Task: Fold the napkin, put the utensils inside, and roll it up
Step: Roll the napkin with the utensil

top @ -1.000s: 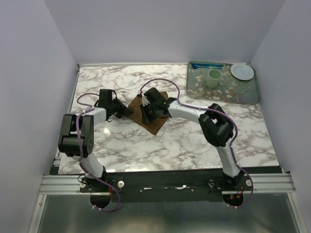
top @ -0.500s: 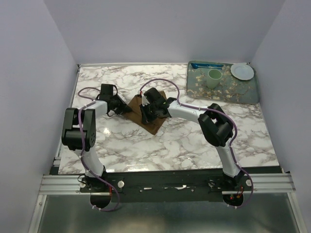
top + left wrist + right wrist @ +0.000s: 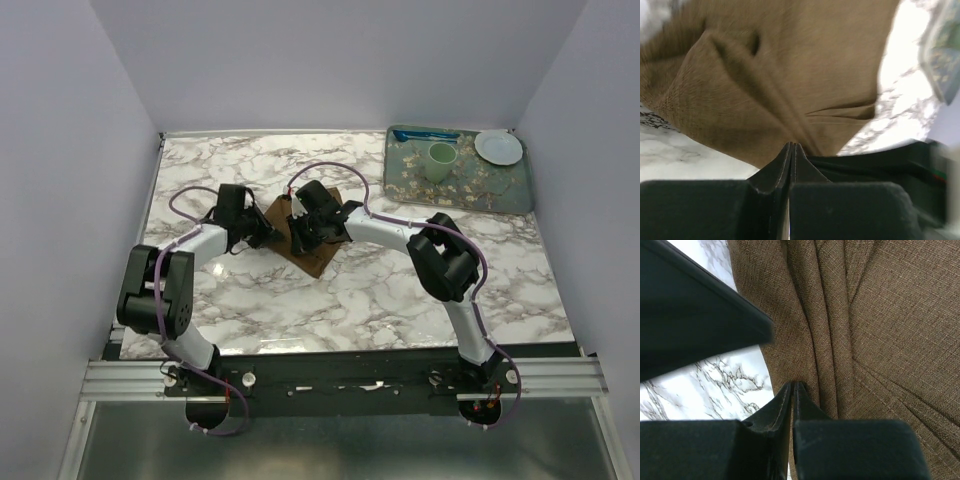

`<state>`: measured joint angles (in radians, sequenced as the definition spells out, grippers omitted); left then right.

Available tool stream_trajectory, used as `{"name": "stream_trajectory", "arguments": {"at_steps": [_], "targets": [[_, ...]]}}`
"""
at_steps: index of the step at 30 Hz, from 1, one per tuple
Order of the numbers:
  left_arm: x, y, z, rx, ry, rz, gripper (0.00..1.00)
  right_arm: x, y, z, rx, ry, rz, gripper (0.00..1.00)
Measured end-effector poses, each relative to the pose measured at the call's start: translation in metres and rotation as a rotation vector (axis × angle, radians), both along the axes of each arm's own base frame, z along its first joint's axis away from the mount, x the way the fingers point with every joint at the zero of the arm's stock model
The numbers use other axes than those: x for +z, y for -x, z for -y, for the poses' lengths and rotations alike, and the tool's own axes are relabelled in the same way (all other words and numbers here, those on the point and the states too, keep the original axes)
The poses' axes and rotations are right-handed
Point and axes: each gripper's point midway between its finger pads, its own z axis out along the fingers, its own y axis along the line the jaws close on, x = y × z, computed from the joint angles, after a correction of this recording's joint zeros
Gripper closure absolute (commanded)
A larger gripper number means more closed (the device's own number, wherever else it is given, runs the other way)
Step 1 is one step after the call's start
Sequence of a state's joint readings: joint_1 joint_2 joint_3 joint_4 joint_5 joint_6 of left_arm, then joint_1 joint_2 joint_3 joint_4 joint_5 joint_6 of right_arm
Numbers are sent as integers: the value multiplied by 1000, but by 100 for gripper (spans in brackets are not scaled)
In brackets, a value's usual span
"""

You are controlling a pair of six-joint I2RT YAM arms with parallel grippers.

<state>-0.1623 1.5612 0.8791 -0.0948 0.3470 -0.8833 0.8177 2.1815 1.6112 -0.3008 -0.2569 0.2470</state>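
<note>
Napkin: the brown napkin lies creased on the far half of the desk, a little left of its middle. One corner points toward the near edge. It lies much where it lay a second ago.
Folds: long pleats run across the cloth and gather at the tips of both claws.
Left claw: my left claw is clenched, fingertips pressed together on a ridge of napkin at its left corner. In my wrist view the ridge runs straight out from the tips across the cloth.
Left claw, change: a second ago it sat just off that left corner. Half a second ago it had pulled back toward the far left edge. Now it has come in to the right, onto the corner, and the elbow has swung nearer the near edge.
Right claw: my right claw is clenched too, pinching a pleat at the napkin's edge, with bare marble just beside the tips. From above it sits over the middle of the cloth.
Right claw, change: none that I can see; the arm holds the same pose.
Between the claws: they are near each other, nearer than before.
Tray: a tray sits at the desk's far right corner, well apart from the napkin.
On the tray: a cup, a plate, and a blue utensil along its far edge, all unmoved.
</note>
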Motion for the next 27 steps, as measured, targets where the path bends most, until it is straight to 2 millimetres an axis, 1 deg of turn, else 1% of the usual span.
{"name": "stream_trajectory", "arguments": {"at_steps": [1,3,5,10,13,16,17,20,23,25,27], "targets": [[-9,4,3,-6,6,-27,95,0,0,0,0,0,0,88],[-41,14,8,-15,11,-120,96,0,0,0,0,0,1,88],[-54,16,9,-13,18,-157,96,-1,0,1,2,5,2,88],[-58,9,13,-18,33,-157,98,-5,0,4,4,25,4,87],[-58,4,15,-19,41,-154,99,-4,-3,7,10,44,22,82],[-59,1,16,-21,47,-152,99,-4,-4,11,22,72,34,68],[-59,0,17,-22,50,-151,99,-4,-4,14,32,86,45,61],[-59,-1,19,-24,60,-148,99,-3,-5,22,47,127,71,48],[-59,-4,20,-24,69,-143,99,5,-1,30,70,168,112,41],[-59,-4,20,-24,69,-142,99,12,3,33,94,192,152,40],[-58,-4,20,-24,69,-141,99,17,8,30,120,202,185,38]]}}
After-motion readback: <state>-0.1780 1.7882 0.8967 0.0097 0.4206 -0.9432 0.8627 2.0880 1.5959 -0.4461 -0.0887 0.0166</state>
